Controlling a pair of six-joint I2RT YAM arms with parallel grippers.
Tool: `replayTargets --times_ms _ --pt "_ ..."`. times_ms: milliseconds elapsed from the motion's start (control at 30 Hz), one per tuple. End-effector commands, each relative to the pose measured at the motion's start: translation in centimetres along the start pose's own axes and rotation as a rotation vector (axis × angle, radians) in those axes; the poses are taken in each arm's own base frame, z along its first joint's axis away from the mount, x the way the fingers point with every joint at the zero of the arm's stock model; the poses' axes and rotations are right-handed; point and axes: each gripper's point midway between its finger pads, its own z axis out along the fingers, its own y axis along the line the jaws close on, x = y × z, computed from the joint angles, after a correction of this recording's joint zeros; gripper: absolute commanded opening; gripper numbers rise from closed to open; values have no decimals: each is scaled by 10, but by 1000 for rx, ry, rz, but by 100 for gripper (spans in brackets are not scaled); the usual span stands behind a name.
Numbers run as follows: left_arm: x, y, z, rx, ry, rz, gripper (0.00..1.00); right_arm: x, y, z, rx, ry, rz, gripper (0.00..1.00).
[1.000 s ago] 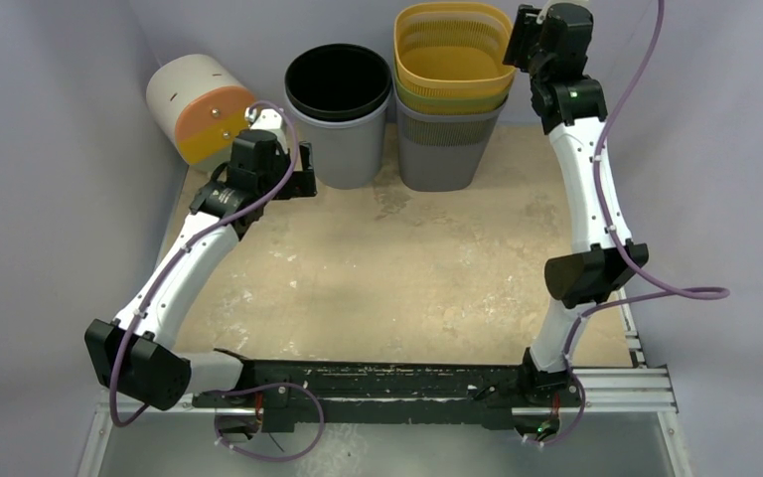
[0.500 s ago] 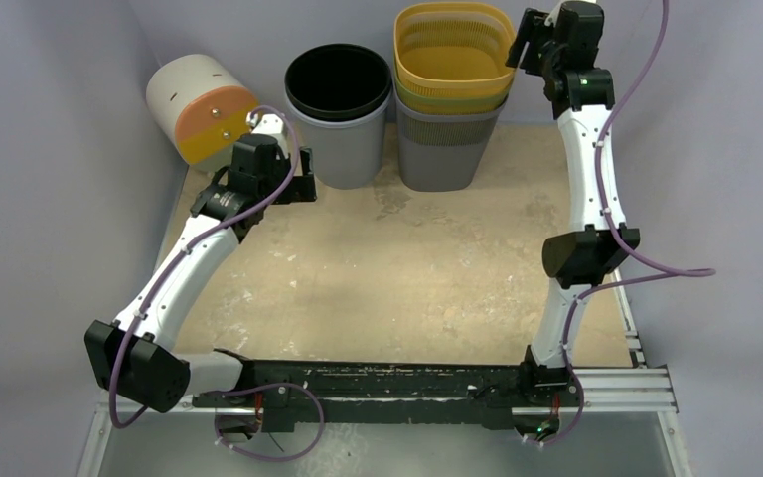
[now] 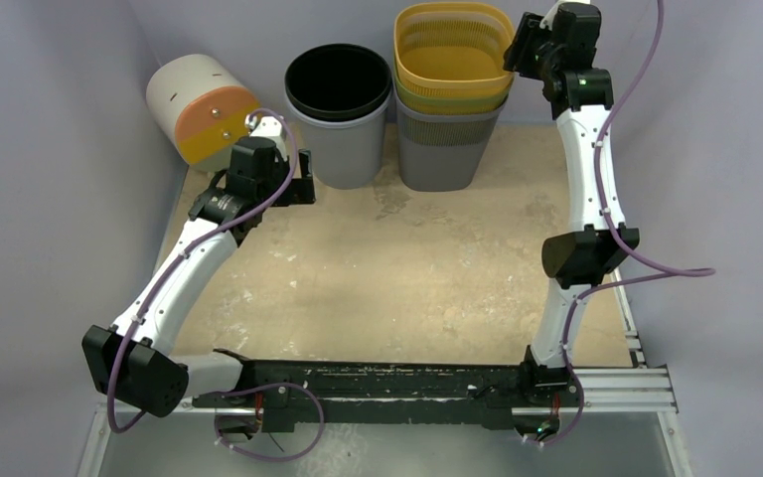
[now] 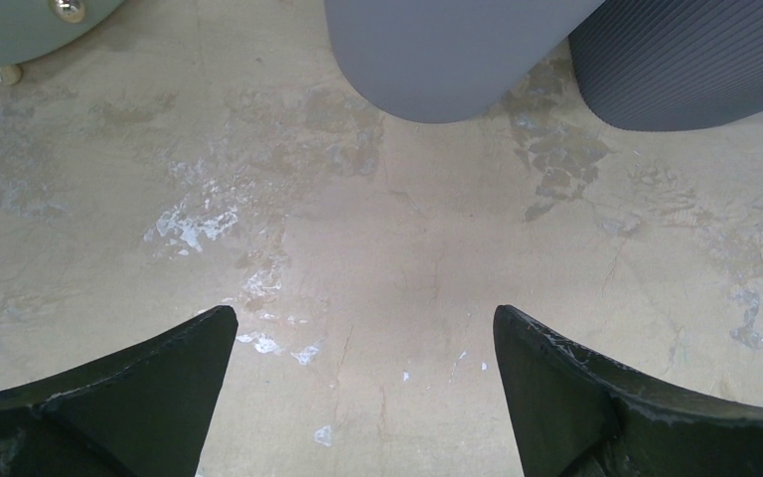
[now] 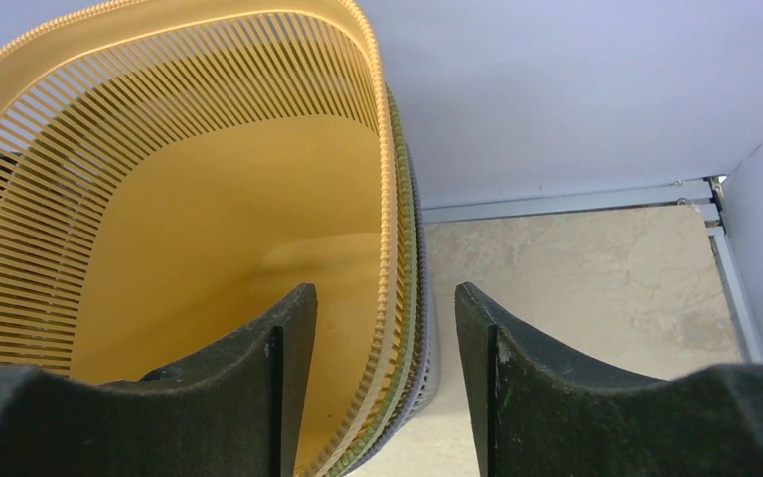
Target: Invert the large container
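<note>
A stack of slatted baskets stands at the back: a yellow basket [image 3: 452, 45] on top, nested in a green one and a grey one [image 3: 447, 149]. My right gripper [image 3: 517, 45] is open at the stack's right rim. In the right wrist view the gripper [image 5: 385, 293] straddles the rim, one finger inside the yellow basket [image 5: 209, 199] and one outside, not touching it. My left gripper [image 3: 303, 174] is open and empty, well above the table in front of the grey bin [image 3: 340, 114]. The left wrist view shows the gripper [image 4: 366, 318] over bare table.
The grey bin with a black rim stands upright left of the stack; its base shows in the left wrist view [image 4: 447, 50]. A white and orange cylinder [image 3: 199, 109] lies on its side at the back left. Walls close in the back, left and right.
My right arm has lowered its gripper a little at the basket stack's right rim, then shifted slightly left. The left arm has barely moved.
</note>
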Motion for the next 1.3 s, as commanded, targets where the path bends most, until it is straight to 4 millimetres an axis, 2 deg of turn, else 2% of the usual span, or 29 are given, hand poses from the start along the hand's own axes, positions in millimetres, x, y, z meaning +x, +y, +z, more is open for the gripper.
replayTargets --times_ms 0,100,333,467,600,800,833,900,933,1000,1100,1267 --pt "-6 -2 -7 21 -37 17 97 -12 7 -3 -21 -35 14 54" --pt "-5 -2 -7 21 -35 20 97 -14 7 -2 -18 -45 18 54" --pt "1 0 -8 18 -31 20 97 2 8 6 -29 -2 23 53" --pt "2 0 -7 17 -28 17 97 7 11 8 -31 6 21 45" --pt "2 1 -8 13 -28 18 97 1 13 4 -34 -12 22 34" --pt "3 1 -9 14 -27 16 97 0 10 -2 -23 -15 4 32" --pt "3 1 -10 15 -26 15 97 3 8 -1 -13 -8 0 27" --pt "4 2 -11 14 -28 14 97 8 6 -1 -5 5 -2 2" --pt "3 2 -11 14 -28 13 97 9 6 -2 -7 9 -2 0" --pt "4 2 -11 11 -27 16 97 1 10 -6 -26 -15 4 0" --pt "3 3 -12 6 -27 17 97 -22 25 -18 -94 -82 18 0" --pt "5 3 -10 8 -22 8 97 -78 39 -58 -148 -222 62 0"
